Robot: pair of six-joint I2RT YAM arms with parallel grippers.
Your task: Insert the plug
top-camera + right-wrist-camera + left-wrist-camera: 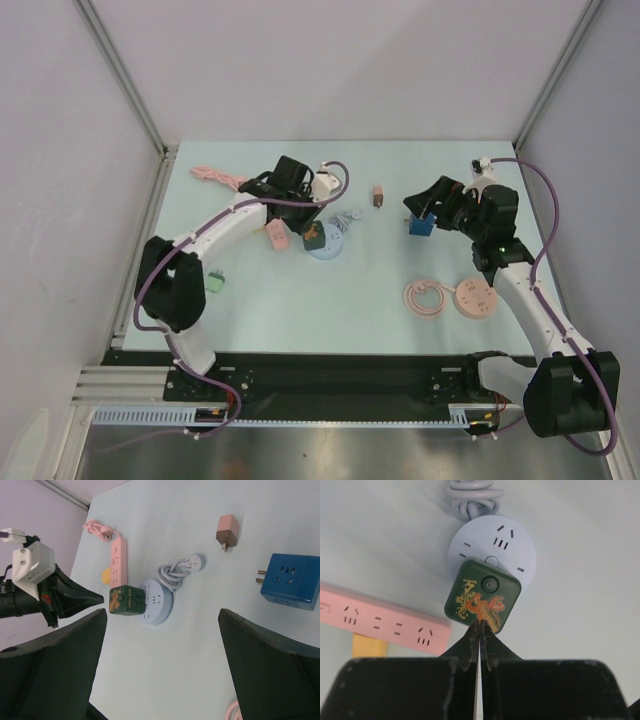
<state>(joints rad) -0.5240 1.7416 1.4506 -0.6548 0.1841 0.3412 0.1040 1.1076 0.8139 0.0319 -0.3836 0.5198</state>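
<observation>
Starting nearest the bases, low in the top view, the coiled pink round power strip (475, 298) is lying by the right arm and playing no part here.

Moving up to mid-table, the left gripper (480, 624) is pointing at the action. Its jaws are pressed fully together with nothing between them, and in the left wrist view the joined tips are sitting right at the near edge of the green cube plug (482, 596), the one with the gold and red dragon print and the round power button. That plug is sitting on the lower part of the round pale-blue socket hub (512, 545), centre of the frame. Whether its pins are fully home cannot be told from here. The pink power strip (380, 622) is lying just beside it, lower left.

This is looking like the pressing-home step. To do it well, the shut tips want to be bearing on the middle of the cube's face, not its rim. A push at the edge is likely to tip it or skate off the glossy top. The push should run straight along the pins. The hub looks light and may slide.

Over on the right of the table, the right gripper (161, 615) is hanging with its jaws spread wide and holding nothing, well apart from the hub. The blue cube adapter (292, 580) is lying just beyond it.

Farthest back, the small brown charger (227, 530) is lying alone.
</observation>
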